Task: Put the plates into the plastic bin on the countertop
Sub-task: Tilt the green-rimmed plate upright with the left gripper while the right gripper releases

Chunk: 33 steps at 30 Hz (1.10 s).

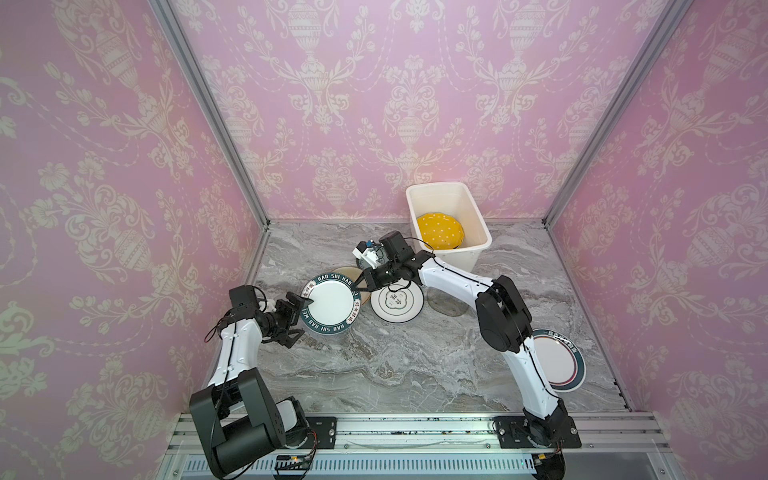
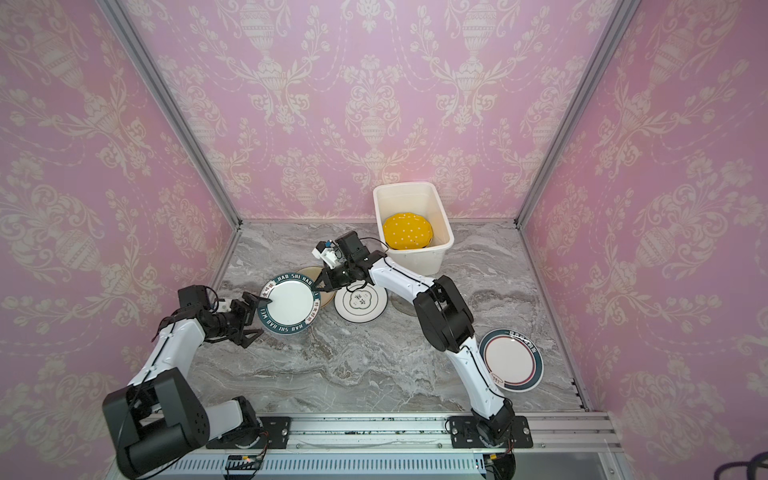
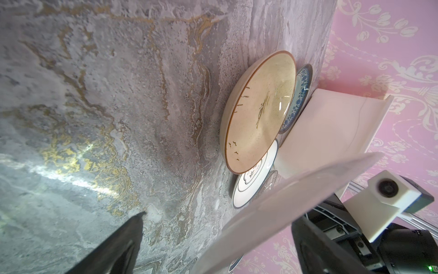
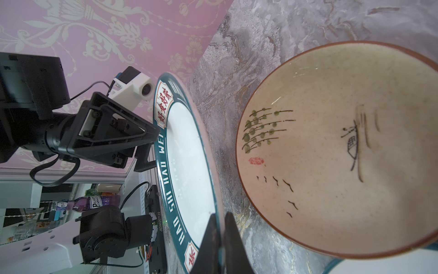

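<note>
right jaws clamped on lettered-rim plate [image 1: 328, 305], left jaws wide apart around its opposite rim

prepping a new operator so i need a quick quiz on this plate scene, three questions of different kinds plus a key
1. True or false: the left gripper is shut on the lettered-rim plate.
2. What lies in the plastic bin? A) a mug B) a yellow dotted plate C) nothing
3. Fill in: the ___ gripper is clamped on the lettered-rim plate's edge.

Key
1. False: its jaws stand open, one on either side of the plate's rim.
2. B
3. right gripper
</note>
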### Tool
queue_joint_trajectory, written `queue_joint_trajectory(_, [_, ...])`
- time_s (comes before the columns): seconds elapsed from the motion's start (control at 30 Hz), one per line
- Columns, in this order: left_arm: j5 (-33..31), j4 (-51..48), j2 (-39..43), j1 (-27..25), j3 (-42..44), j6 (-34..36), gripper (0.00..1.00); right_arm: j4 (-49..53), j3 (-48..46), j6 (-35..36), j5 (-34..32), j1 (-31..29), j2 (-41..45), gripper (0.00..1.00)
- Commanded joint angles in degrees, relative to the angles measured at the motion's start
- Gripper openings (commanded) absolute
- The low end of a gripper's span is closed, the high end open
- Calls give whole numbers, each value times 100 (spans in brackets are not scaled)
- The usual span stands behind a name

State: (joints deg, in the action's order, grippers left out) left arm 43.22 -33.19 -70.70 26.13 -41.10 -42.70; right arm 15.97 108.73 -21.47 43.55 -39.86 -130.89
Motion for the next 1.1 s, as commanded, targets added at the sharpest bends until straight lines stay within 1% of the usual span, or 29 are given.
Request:
queue_joint_trajectory(0.0, [154,51,19,-14,-1,49,99,-237,-79,-164,142,10,287,0])
queue_joint_trajectory(0.13, [263,152,96,-13,-37,99,99,-167,-80,-173,22,27,300,0])
queue_joint_trajectory(0.3, [402,594,328,-17,91,60,99,-142,-129,-198,-32,60,361,0])
queue_joint_trajectory(0.43, [541,908,508,-19,178,265,99,-291,-184,-367,89,96,395,0])
queue_joint_trajectory(0.6, [735,809,488,-25,157,592,98,-741,-311,-751,370,118,428,0])
queue_joint_trajectory(0.77, [897,732,537,-29,122,816,90,-1380,-528,-1239,610,127,454,0])
queue_joint_trajectory(0.8, [909,731,559,-29,120,819,89,-1481,-574,-1245,619,134,464,0])
queue_joint_trajectory(0.83, [944,782,572,-25,143,803,86,-1554,-606,-1438,639,128,468,0])
queue_joint_trajectory(0.87, [982,854,583,-29,171,759,83,-1583,-619,-1476,641,132,477,0])
queue_joint_trajectory(1.0, [1132,1020,608,-43,225,610,72,-1614,-628,-1509,622,137,501,0])
queue_joint_trajectory(1.07, [1179,1062,648,-55,273,551,64,-1623,-613,-1539,611,136,507,0])
